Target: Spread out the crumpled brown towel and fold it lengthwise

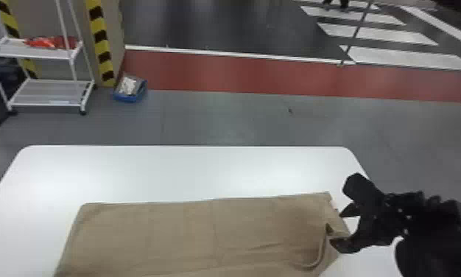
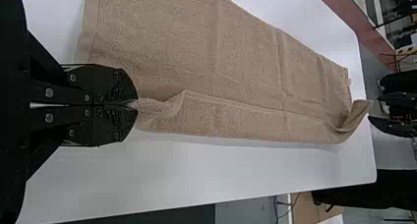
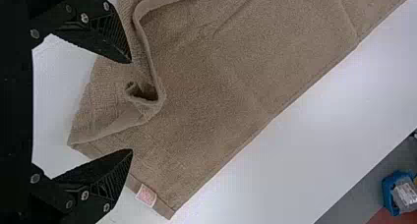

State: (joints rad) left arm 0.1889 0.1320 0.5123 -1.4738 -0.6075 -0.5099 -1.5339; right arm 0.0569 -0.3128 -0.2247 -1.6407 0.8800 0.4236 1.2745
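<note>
Brown towel (image 1: 189,235) mostly flat on the white table (image 1: 167,169), near edge partly turned over. Left gripper (image 2: 133,105) clenched on its near-left end; right gripper (image 3: 132,106) spread, empty, at the curled right end. We judge the step: get the second grip for the lengthwise fold. We should pinch just that curl, clear of the label (image 3: 146,195), then raise both ends together, keeping the edge taut, and lay it level.

Your towel (image 1: 174,232) lies on the desk (image 1: 167,173), short of its far edge; behind the far left corner stands a cart (image 1: 49,56), a bin (image 1: 126,98) right of it.
</note>
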